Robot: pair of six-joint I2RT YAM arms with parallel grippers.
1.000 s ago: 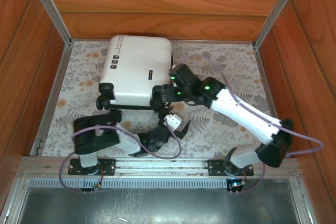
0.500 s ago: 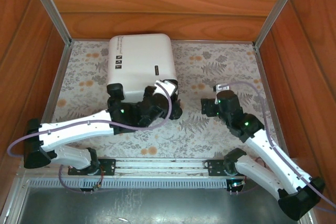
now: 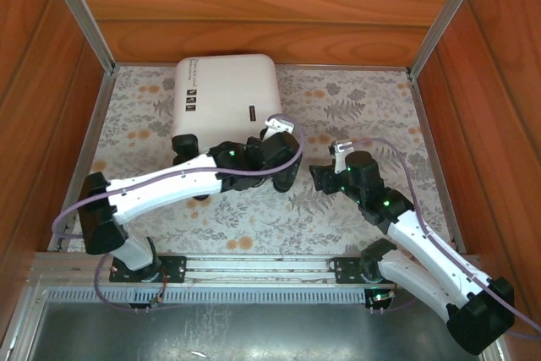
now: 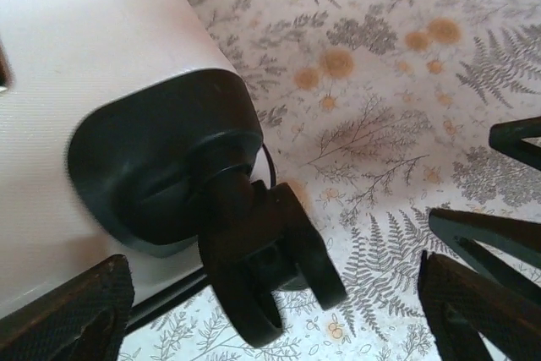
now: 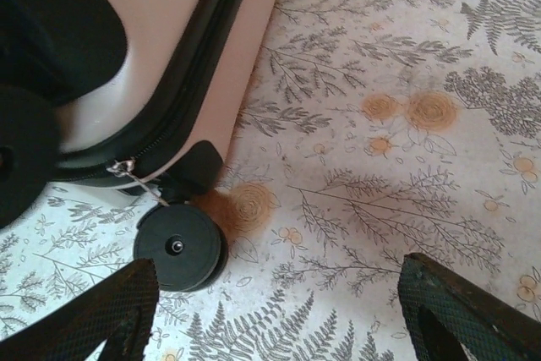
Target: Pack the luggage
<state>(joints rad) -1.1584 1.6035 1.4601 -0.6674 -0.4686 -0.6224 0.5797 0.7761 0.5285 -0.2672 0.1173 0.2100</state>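
While the suitcase (image 3: 224, 95) is lying ahead, the left gripper (image 3: 283, 166) is hovering open nearest its wheel (image 4: 270, 281), the right gripper (image 3: 319, 177) open alongside.

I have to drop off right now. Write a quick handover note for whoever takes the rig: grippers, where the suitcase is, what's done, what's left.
Left gripper: open, jaws astride a wheel at the luggage's near right corner, not clamped on it.
Right gripper: open, holding nothing, well above the table just right of that corner.
Luggage: lying flat at the table's far left-centre, shell halves together.
Done: the case looks shut; the zip pull sits at the near corner.
Left: I cannot tell whether the zip runs fully round, so check it before moving the case.
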